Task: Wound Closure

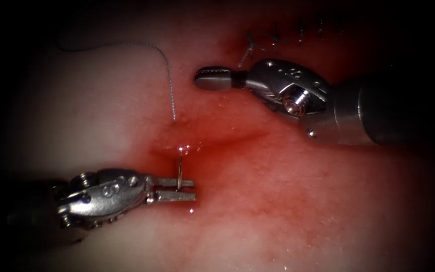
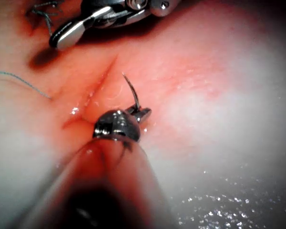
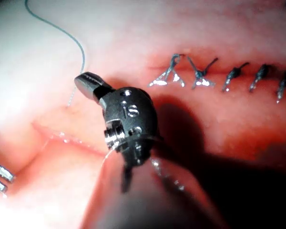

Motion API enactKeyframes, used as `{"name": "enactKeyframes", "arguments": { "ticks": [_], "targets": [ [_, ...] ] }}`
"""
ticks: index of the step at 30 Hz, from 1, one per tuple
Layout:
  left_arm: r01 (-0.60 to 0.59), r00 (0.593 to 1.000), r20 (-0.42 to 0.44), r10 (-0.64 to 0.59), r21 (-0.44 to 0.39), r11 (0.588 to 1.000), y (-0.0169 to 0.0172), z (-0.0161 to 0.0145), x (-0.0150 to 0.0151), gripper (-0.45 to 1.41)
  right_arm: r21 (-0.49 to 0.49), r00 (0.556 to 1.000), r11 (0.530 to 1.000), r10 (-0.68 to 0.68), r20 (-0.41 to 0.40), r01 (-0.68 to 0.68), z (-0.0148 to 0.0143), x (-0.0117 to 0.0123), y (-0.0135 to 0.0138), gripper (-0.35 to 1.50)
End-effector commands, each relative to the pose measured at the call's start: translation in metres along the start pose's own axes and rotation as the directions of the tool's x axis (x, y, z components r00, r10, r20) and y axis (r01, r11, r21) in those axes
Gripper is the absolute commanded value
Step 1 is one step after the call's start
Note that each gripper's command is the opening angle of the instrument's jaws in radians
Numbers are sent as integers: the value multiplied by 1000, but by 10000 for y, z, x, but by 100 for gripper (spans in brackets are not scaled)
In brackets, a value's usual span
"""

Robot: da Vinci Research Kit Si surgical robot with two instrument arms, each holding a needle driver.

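Endoscope view: left tool (image 1: 190, 189) clamped on needle (image 1: 180, 168) near its tail, point up at the cut (image 1: 212, 143), apparently not in tissue (image 1: 288, 211); right tool (image 1: 216, 79) closed, empty (clear of thread (image 1: 169, 85)).

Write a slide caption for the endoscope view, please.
Left tool grips the curved needle beside the open cut; right tool, holding nothing, hovers near finished stitches.

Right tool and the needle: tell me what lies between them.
Endoscope view: between right tool, holding nothing, and needle, mid-curve in left tool, lie wet tissue and the open cut.
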Motion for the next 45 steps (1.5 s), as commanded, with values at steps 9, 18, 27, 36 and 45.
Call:
{"name": "enactKeyframes", "arguments": {
  "ticks": [9,18,27,36,45],
  "targets": [
    [140,989,-15,-145,-165,976,37,-2,23,-45,24,997,1000,-4,76,3,14,-18,-6,-35],
    [44,998,-36,-48,-104,994,59,-31,50,-45,24,946,949,-316,68,315,11,2,-1,5],
    [-330,928,-102,358,224,917,31,-70,123,-45,31,981,983,-182,59,181,6,-1,-9,-21],
    [-451,864,-89,496,303,839,4,-68,135,-45,32,970,972,231,81,-234,0,11,-11,64],
    [-644,732,-3,681,322,694,-27,-22,69,-45,229,745,711,652,141,-665,-8,6,-22,113]
  ]
}}
